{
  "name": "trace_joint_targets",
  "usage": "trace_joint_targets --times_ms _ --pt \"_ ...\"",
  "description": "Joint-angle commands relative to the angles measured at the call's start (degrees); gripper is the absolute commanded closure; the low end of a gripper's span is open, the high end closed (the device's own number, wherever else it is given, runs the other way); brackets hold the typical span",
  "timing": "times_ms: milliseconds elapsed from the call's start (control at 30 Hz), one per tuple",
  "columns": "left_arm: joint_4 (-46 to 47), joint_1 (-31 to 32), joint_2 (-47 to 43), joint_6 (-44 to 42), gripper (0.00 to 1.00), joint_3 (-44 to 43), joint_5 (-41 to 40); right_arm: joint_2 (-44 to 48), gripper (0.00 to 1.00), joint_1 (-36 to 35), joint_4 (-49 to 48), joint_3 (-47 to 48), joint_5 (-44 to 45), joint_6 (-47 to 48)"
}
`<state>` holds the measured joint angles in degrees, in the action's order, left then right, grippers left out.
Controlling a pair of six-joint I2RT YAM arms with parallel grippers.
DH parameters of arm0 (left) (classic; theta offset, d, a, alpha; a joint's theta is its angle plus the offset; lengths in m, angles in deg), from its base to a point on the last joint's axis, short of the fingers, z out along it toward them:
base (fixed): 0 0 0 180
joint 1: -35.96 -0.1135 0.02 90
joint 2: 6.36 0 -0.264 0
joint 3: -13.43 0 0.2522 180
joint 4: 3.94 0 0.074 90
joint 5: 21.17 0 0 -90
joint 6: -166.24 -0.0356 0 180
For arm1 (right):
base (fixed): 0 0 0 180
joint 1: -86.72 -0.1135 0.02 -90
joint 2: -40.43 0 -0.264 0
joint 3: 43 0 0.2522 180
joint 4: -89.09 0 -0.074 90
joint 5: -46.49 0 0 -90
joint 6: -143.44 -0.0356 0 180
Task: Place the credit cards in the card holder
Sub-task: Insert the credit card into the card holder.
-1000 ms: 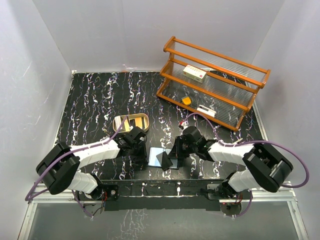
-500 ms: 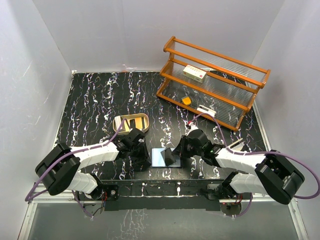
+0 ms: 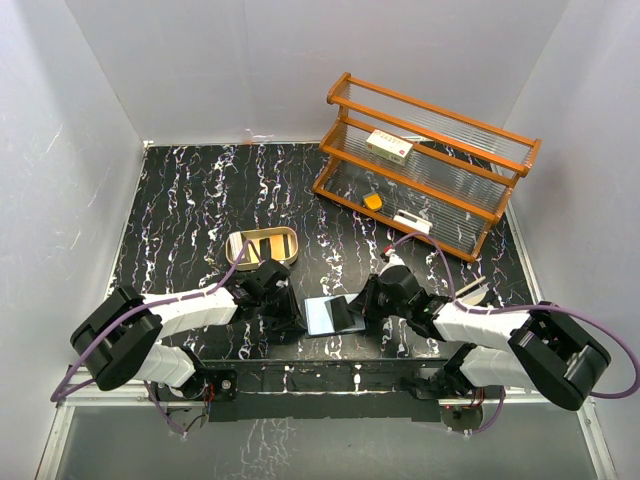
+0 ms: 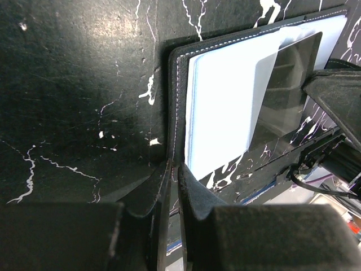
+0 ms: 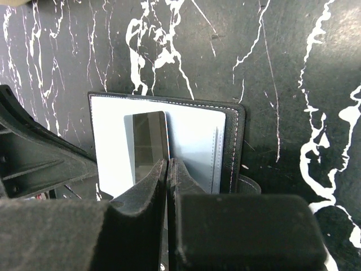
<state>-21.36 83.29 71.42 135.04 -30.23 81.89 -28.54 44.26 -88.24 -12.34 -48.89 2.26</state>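
Observation:
The card holder [image 3: 320,316] lies open on the black marbled table, its pale blue-grey inside [image 4: 225,107] facing up. My left gripper [image 4: 174,169] is shut on its black stitched left edge. My right gripper [image 5: 168,162] is shut on a dark credit card [image 5: 146,141], which lies low over the pale slotted inside [image 5: 194,141]. In the top view the left gripper [image 3: 290,318] and right gripper [image 3: 362,308] face each other across the card holder. More credit cards [image 3: 268,243], dark and tan, sit in the tan oval tray [image 3: 235,246].
An orange wooden rack [image 3: 460,130] stands at the back right with a white-and-red box [image 3: 388,146], a small orange thing [image 3: 372,200] and a white item [image 3: 412,222] on its shelves. White walls close in the table on three sides.
The right gripper has shifted the dark card slightly, keeping it low over the card holder's inside. The left gripper has kept its hold and shifted slightly right.

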Motion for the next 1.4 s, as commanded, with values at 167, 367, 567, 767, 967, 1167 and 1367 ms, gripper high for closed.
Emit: trace_joint_targets --times_ms 167,367,567,767,967,1167,1367 --pt "1.4 0.7 -1.0 1.6 0.91 1.6 2.1 4.1 1.00 -1.0 -2.9 -2.4 6.6 -1.7" --pt "1.7 0.7 -1.0 2.0 0.91 1.5 2.3 6.0 1.00 -1.2 -2.6 -3.1 8.2 -1.6" --pt "2.3 0.9 -0.9 2.3 0.91 1.5 2.6 5.0 1.00 -2.3 -3.4 -3.5 8.2 -2.2" --pt "2.7 1.1 -0.6 2.5 0.91 1.6 2.5 4.8 1.00 -6.3 -3.7 -3.9 13.0 -4.1" --pt "3.1 1.3 -0.1 2.6 0.91 1.7 2.6 3.9 1.00 -9.3 -3.6 -3.3 16.3 -6.0" --pt "3.7 1.5 0.4 2.6 0.91 1.0 2.7 2.3 1.00 -10.2 -4.0 -2.5 16.1 -9.1" --pt "2.3 1.6 0.4 1.6 0.91 0.9 0.6 -0.6 0.92 -11.2 -5.1 -0.3 13.2 -9.4"
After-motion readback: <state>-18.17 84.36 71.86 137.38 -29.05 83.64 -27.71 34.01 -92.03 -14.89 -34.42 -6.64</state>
